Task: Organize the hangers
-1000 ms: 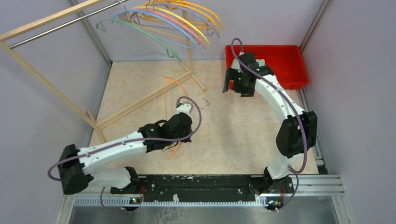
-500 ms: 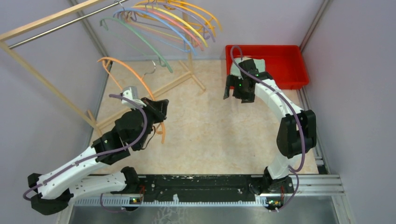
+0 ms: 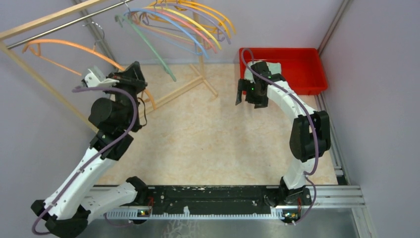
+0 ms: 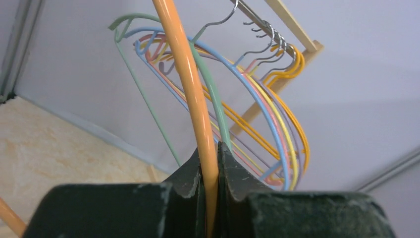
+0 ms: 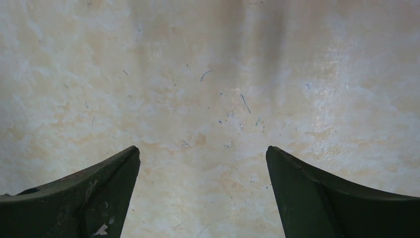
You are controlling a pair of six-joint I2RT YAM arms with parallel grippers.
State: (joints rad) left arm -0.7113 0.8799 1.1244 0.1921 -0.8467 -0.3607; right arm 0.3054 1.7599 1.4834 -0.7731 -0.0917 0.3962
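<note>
The left arm (image 3: 84, 176) and right arm (image 3: 292, 104) are built alike: white links joined by black joint housings (image 3: 106, 112). A purple cable (image 3: 134, 110) runs outside each arm in loose loops. The jaws are black, scuffed wedges; a green lamp (image 3: 253, 89) glows on the right wrist.

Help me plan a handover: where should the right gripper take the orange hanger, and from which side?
Take the orange hanger on its bare curved arm above the left gripper, which pinches it low on that arm. It is probably best to come from the near side, jaws straddling the thin rod, since the other hangers crowd the space beyond. The right gripper is open.
</note>
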